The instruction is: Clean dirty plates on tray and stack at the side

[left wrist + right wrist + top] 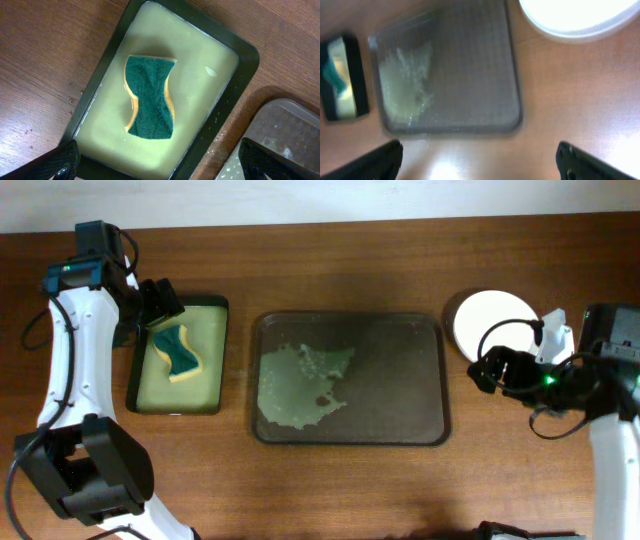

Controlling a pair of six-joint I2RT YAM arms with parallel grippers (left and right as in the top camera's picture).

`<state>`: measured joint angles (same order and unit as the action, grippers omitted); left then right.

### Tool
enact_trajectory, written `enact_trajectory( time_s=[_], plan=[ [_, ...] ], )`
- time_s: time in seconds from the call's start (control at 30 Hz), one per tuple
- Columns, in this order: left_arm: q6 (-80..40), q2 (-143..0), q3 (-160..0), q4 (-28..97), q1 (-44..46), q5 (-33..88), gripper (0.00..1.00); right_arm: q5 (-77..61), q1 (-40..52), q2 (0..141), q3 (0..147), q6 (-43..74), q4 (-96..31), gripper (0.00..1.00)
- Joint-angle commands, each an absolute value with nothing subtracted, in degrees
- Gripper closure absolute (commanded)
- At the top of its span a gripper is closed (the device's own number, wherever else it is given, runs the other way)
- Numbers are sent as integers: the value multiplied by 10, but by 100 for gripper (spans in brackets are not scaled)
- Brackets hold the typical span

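Observation:
The dark brown tray (430,330) lies mid-table with a yellowish wet smear (300,385) on its left half and no plate on it. It also shows in the right wrist view (470,65) and at the corner of the left wrist view (285,130). White plates (492,320) sit stacked right of the tray, seen at the top of the right wrist view (580,17); I cannot tell how many. My left gripper (160,167) is open and empty above the small black tray. My right gripper (480,160) is open and empty over bare table, right of the brown tray.
A small black tray (215,305) with yellowish-green lining stands left of the brown tray and holds a green and yellow sponge (177,350), also in the left wrist view (150,97). The table's far edge runs along the top.

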<state>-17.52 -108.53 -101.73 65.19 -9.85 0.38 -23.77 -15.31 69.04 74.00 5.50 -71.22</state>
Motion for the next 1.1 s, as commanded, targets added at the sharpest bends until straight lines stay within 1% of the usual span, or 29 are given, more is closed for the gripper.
enact_trajectory(
  time_s=[0.0, 0.07, 0.1, 0.17, 0.27, 0.37, 0.43, 0.53, 0.67, 0.77, 0.87, 1.0, 1.07],
  plan=[
    [-170, -1083, -1022, 652, -103, -2, 1, -233, -81, 554, 656, 49, -580, 2],
    [-170, -1083, -1022, 652, -103, -2, 1, -222, -38, 467, 567, 47, -473, 2],
    [-170, -1083, -1022, 652, -103, -2, 1, -221, -29, 395, 484, 48, -399, 2],
    [-170, -1083, -1022, 652, -103, -2, 1, -220, -29, 340, 417, 48, -341, 2],
    [-170, -1083, -1022, 652, -103, -2, 1, -221, -29, 231, 272, 50, -209, 2],
    [-170, -1083, -1022, 652, -103, -2, 1, -223, -28, 165, 181, 50, -136, 2],
    [-170, -1083, -1022, 652, -103, -2, 0, -213, -11, 105, 120, 49, -71, 2],
    [-170, -1083, -1022, 652, -103, -2, 0, -156, 19, 40, 82, 49, -51, 2],
    [-170, -1083, -1022, 652, -103, -2, 0, -86, 30, 2, 63, 50, -49, 2],
    [-170, -1083, -1022, 652, -103, -2, 1, -69, 30, 2, 47, 49, -32, 2],
    [-170, -1083, -1022, 652, -103, -2, 1, -80, 30, 2, 3, 50, 28, 1],
    [-170, -1083, -1022, 652, -103, -2, 1, -56, 30, 2, 3, 49, 2, 1],
    [-170, -1083, -1022, 652, -103, -2, 1, -25, 30, 2, 3, 49, -46, 2]
  ],
)
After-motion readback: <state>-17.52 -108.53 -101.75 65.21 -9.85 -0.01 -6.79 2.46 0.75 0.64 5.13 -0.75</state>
